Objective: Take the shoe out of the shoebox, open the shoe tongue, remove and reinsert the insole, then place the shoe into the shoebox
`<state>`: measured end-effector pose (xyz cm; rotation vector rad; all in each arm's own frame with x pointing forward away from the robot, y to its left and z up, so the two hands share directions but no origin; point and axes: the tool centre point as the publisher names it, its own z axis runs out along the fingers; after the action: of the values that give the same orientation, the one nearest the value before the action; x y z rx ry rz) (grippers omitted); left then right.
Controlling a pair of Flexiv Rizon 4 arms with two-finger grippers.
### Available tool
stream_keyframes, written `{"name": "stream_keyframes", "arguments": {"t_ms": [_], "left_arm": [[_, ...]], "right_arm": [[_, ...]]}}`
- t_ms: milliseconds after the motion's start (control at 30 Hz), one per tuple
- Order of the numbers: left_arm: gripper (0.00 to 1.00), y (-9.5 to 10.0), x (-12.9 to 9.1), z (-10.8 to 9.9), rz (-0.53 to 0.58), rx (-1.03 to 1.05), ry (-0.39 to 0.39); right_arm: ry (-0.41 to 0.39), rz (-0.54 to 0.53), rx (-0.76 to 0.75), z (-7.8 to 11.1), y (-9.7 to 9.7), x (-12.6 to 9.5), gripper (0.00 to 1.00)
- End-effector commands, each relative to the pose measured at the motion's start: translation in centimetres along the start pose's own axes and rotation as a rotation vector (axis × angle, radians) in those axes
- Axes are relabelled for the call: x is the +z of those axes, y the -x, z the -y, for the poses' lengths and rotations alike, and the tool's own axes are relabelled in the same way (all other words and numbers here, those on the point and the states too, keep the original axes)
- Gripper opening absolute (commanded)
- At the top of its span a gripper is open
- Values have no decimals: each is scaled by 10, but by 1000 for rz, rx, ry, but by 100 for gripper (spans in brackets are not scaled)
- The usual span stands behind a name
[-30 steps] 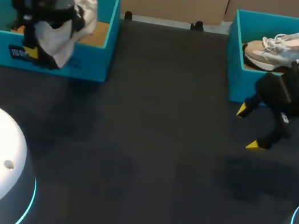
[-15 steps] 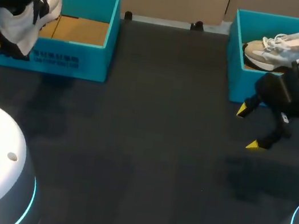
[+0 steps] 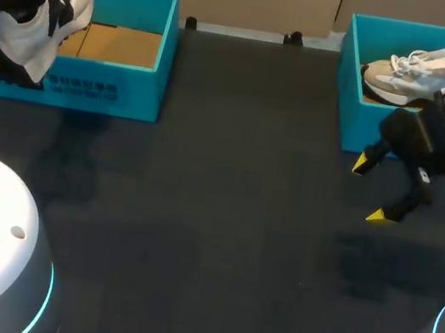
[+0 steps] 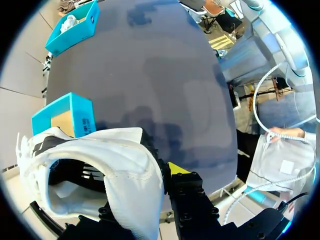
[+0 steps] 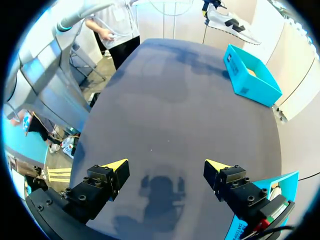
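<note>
A white shoe (image 3: 49,2) hangs in the air over the left end of the left blue shoebox (image 3: 124,89), with my left gripper (image 3: 4,59) shut on it. In the left wrist view the shoe (image 4: 115,155) fills the space at the left gripper (image 4: 160,190), which pinches the shoe's wall at its opening; one yellow fingertip (image 4: 177,168) shows. The box (image 4: 65,117) lies below and ahead. My right gripper (image 3: 369,190) stands open over the table in front of the right shoebox (image 3: 350,86), with nothing between its fingers (image 5: 165,167).
A second, beige-and-white shoe (image 3: 403,73) lies in the right shoebox. The left box shows a bare cardboard floor (image 3: 119,45). The dark table (image 3: 222,218) stretches between the two boxes.
My left arm carried the white shoe leftward, from over the box's middle to its left end, then held still. The right arm has not moved.
</note>
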<state>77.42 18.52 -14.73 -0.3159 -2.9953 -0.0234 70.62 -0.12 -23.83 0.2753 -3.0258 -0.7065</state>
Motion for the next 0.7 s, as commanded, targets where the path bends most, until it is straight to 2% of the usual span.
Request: {"name": "stream_keyframes", "arguments": {"t_ms": [33,400,567,700], "left_arm": [[0,3,0,-2,-4,7,22],[0,27,-1,-39,47,-46,60],[0,46,1,-58,47,-58,112],[0,64,5,-76,59,-71,119]], "right_arm": [[-3,0,0,0,0,1,100],[-3,0,0,0,0,1,100],[-3,0,0,0,0,1,100],[-3,0,0,0,0,1,100]]}}
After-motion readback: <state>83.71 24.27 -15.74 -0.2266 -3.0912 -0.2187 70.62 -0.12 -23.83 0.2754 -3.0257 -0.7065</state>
